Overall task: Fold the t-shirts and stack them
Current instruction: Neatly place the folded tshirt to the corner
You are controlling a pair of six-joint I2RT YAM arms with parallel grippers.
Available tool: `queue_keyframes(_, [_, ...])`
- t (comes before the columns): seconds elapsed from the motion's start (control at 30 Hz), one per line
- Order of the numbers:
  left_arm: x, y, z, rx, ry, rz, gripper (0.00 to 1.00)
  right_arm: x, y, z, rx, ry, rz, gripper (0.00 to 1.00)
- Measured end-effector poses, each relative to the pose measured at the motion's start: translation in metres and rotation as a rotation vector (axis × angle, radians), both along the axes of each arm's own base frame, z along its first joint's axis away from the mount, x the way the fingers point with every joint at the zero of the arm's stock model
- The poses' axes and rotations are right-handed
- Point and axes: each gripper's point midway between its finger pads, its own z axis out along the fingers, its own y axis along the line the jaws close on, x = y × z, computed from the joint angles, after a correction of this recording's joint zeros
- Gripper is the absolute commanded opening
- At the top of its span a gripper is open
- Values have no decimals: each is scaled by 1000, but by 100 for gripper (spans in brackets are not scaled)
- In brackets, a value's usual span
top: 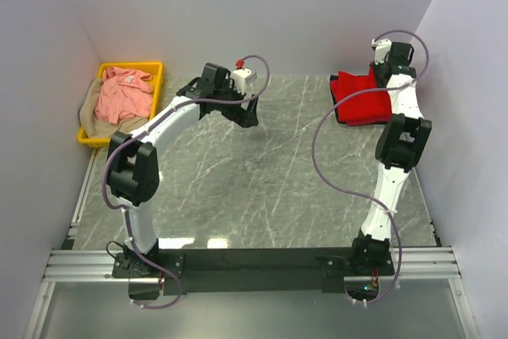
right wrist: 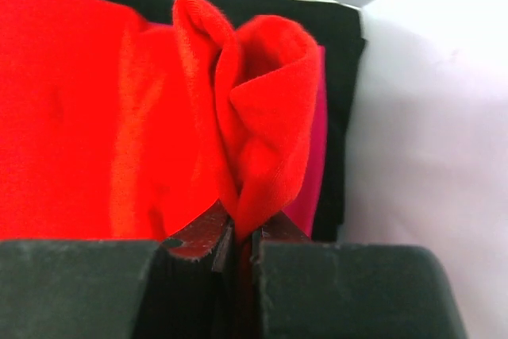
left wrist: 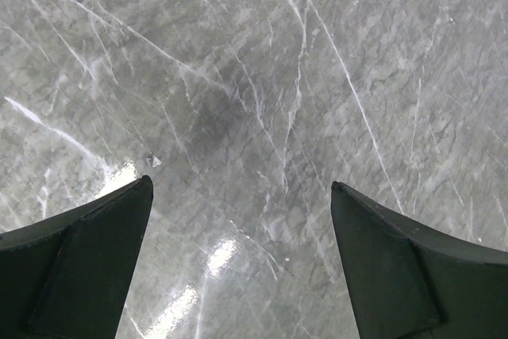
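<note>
Gleaming across the view, the marble table [top: 262, 188] carries a bright red t-shirt [top: 361, 102] at two o'clock, with a crimson-magenta shirt [right wrist: 315, 172] peeking out at its edge. At ten o'clock the yellow bin [top: 157, 69] holds a salmon pink shirt [top: 123, 94] over a tan shirt [top: 97, 126]. The right gripper [right wrist: 236, 232] pinches a red fold tight, and the left gripper [left wrist: 242, 260] hovers, fingers spread wide, over bare marble.

in the top view the right arm [top: 401, 136] covers the 3 o'clock part of the red t-shirt [top: 361, 99] and hides part of the right gripper [right wrist: 242, 236]. in the right wrist view the crimson-magenta t-shirt [right wrist: 311, 172] is only a thin strip at 3 o'clock of the red fold, and the red cloth is cut off at 9 o'clock. the salmon pink t-shirt [top: 123, 94] hides most of the tan t-shirt [top: 94, 121] in the yellow bin [top: 131, 66]. the left gripper [left wrist: 240, 183] has its fingers [left wrist: 87, 260] cut off at 6 o'clock.
</note>
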Motion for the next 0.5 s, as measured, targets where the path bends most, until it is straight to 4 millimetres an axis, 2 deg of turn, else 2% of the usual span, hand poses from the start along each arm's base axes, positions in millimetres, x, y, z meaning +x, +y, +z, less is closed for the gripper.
queue_keyframes(0.07, [0,0,-2,3,5,0,100,2,-7,-3,-18,-4,-13,8])
queue_keyframes(0.1, [0,0,-4,6,10,0,99,3,-10,-5,-25,-6,-19,20])
queue_keyframes(0.17, [1,0,-7,10,16,2,99,4,-15,-10,-40,-4,-34,31])
queue_keyframes(0.2, [1,1,-9,16,22,5,99,5,-17,-12,-49,-4,-40,41])
queue_keyframes(0.3, [3,6,-12,27,36,24,100,5,-25,-17,-79,2,-65,51])
queue_keyframes(0.43, [10,17,-11,20,54,62,99,5,-36,-14,-122,-16,-103,53])
queue_keyframes(0.5, [16,27,-11,14,61,94,99,3,-41,-15,-135,-17,-124,70])
